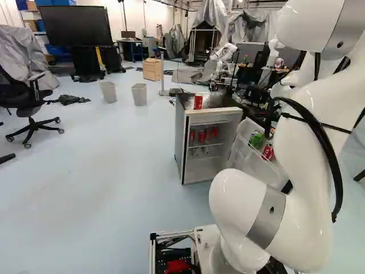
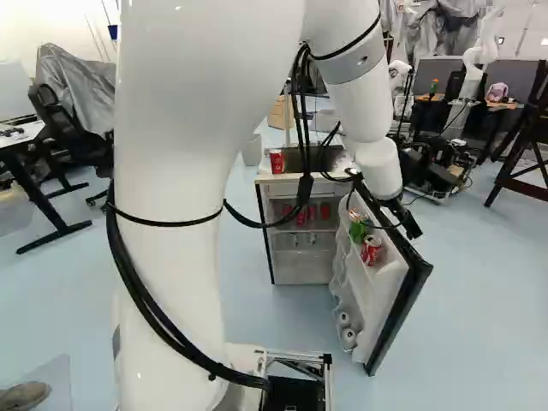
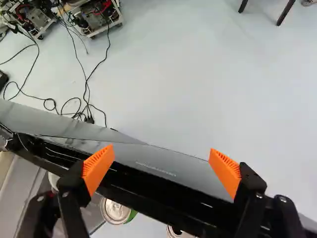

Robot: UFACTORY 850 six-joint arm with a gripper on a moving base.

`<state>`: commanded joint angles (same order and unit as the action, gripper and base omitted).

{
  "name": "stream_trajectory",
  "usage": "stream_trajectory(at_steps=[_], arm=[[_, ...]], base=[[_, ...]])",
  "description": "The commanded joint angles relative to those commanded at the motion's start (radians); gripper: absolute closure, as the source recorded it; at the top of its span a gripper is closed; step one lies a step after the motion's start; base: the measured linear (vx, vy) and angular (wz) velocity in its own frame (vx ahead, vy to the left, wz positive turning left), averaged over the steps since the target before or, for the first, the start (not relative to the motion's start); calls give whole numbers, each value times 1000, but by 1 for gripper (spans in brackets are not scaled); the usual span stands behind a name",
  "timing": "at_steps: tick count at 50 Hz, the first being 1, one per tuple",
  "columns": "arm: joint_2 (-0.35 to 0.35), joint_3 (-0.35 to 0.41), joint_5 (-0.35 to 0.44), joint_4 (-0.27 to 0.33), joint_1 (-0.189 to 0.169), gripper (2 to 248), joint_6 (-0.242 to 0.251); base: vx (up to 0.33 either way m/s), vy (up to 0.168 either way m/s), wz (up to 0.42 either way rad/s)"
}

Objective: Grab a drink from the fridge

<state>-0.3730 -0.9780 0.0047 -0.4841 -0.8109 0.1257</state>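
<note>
In the right base view my gripper [image 2: 411,224] is at the top of the fridge door [image 2: 387,295], which stands swung out from the fridge [image 1: 179,145]. The wrist view has the gripper [image 3: 161,167] open, its orange pads wide apart above the door's black top edge [image 3: 158,198], nothing gripped. On the door's inner side, a green can [image 2: 357,229] stands beside a red can [image 2: 372,250]; their tops show partly past the edge in the wrist view. Another red can [image 1: 198,101] stands on top of the fridge, and several red cans [image 1: 202,136] are on a shelf inside.
Beyond the door, cables [image 3: 85,94] lie on the floor near wheeled equipment [image 3: 96,17]. Another robot [image 2: 484,43] stands in the background. Two grey bins [image 1: 139,94] and an office chair [image 1: 28,103] are left of the fridge; a dark wooden stand [image 2: 522,163] is at the right.
</note>
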Motion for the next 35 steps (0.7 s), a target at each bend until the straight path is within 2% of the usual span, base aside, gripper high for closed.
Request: stream_trajectory(at_steps=[35], arm=[[0, 0, -94, 0, 0, 3, 0]], base=[[0, 0, 0]])
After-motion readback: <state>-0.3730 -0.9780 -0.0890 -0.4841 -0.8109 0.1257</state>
